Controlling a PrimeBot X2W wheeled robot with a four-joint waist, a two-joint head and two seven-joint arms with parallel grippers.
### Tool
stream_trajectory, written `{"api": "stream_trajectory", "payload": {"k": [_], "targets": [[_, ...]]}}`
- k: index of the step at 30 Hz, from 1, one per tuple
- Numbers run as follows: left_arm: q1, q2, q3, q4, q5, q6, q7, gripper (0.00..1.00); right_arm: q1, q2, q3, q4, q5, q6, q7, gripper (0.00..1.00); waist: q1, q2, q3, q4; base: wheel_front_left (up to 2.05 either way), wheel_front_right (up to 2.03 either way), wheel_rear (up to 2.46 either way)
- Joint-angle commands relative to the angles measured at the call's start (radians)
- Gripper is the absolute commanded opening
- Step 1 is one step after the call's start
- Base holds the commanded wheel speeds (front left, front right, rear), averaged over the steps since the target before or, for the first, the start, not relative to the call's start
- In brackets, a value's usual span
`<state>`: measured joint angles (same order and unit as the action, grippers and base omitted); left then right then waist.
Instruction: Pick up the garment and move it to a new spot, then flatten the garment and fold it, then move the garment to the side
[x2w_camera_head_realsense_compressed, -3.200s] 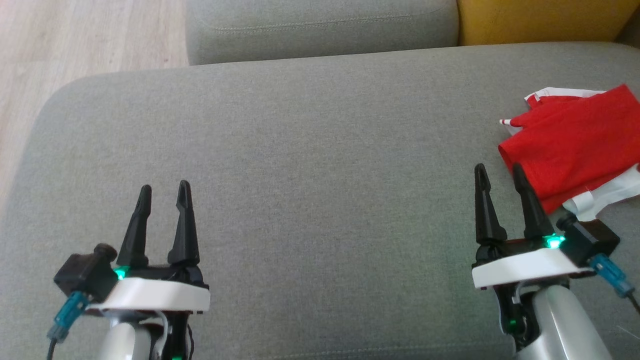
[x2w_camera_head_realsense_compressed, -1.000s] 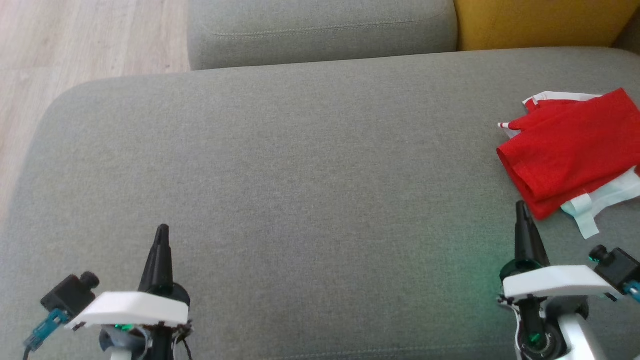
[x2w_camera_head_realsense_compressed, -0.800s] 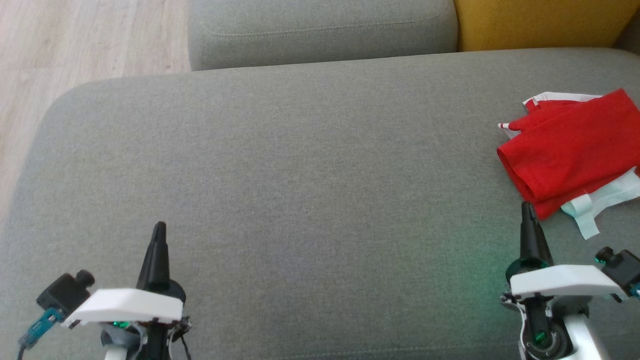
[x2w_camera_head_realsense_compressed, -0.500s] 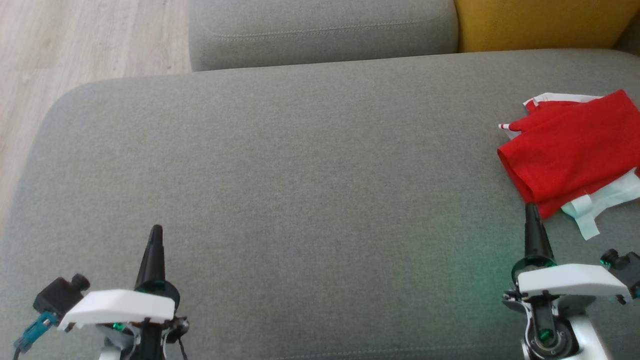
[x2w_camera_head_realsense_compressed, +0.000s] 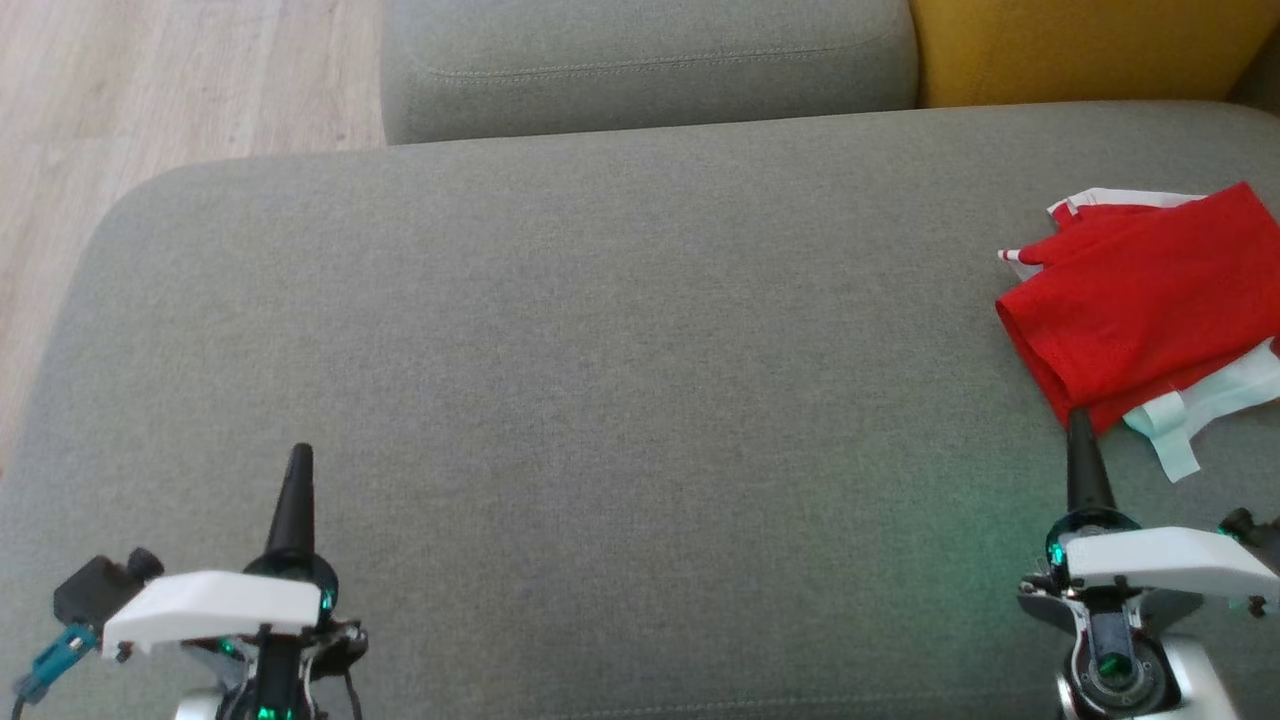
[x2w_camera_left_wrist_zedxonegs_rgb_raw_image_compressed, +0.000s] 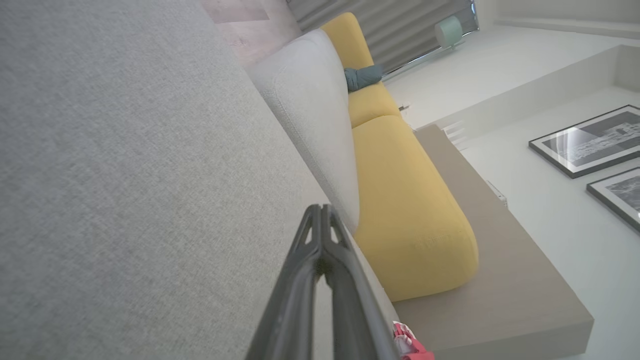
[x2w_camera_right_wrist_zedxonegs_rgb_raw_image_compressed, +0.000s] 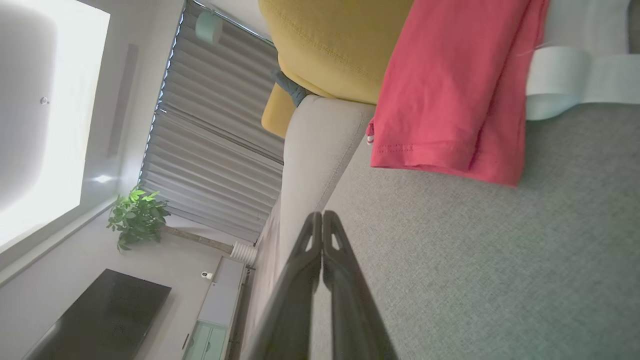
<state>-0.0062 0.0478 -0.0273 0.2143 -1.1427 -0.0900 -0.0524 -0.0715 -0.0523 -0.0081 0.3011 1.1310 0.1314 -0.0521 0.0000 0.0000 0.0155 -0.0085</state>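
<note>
The garment (x2w_camera_head_realsense_compressed: 1145, 305), red shorts with white trim, lies folded at the right edge of the grey sofa seat (x2w_camera_head_realsense_compressed: 600, 350). The right wrist view shows the garment (x2w_camera_right_wrist_zedxonegs_rgb_raw_image_compressed: 450, 90) just ahead of the fingers, with white lining beside it. My right gripper (x2w_camera_head_realsense_compressed: 1078, 422) is shut with nothing in it, its tip just short of the garment's near corner. Far from the garment, at the lower left, my left gripper (x2w_camera_head_realsense_compressed: 299, 455) is shut and holds nothing. Both grippers are turned on edge, fingers pressed together (x2w_camera_left_wrist_zedxonegs_rgb_raw_image_compressed: 320, 212) (x2w_camera_right_wrist_zedxonegs_rgb_raw_image_compressed: 320, 216).
A grey back cushion (x2w_camera_head_realsense_compressed: 650, 60) and a yellow cushion (x2w_camera_head_realsense_compressed: 1080, 45) stand behind the seat. Wooden floor (x2w_camera_head_realsense_compressed: 150, 90) lies off the seat's left edge. The seat's middle is bare fabric.
Both grippers went from open and flat to shut and turned on edge. Over the last second both slid slightly outward, the left one left, the right one right. The garment has not moved.
</note>
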Motion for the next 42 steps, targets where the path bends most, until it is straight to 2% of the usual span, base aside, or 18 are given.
{"api": "stream_trajectory", "payload": {"k": [1, 42], "targets": [[-0.055, 0.017, 0.027, -0.029, -0.022, -0.012, 0.006, 0.0, -0.036, -0.019, 0.007, -0.039, 0.024, 0.0, 0.006, 0.0, 0.0, 0.0, 0.0, 0.0, 0.0, 0.0, 0.0], [-0.095, 0.021, 0.107, 0.024, -0.441, -0.038, 0.131, 0.0, -0.034, -0.018, -0.07, -0.056, 0.453, -0.001, 0.13, 0.0, 0.0, 0.0, -0.011, 0.008, 0.0, 0.0, 0.0]]}}
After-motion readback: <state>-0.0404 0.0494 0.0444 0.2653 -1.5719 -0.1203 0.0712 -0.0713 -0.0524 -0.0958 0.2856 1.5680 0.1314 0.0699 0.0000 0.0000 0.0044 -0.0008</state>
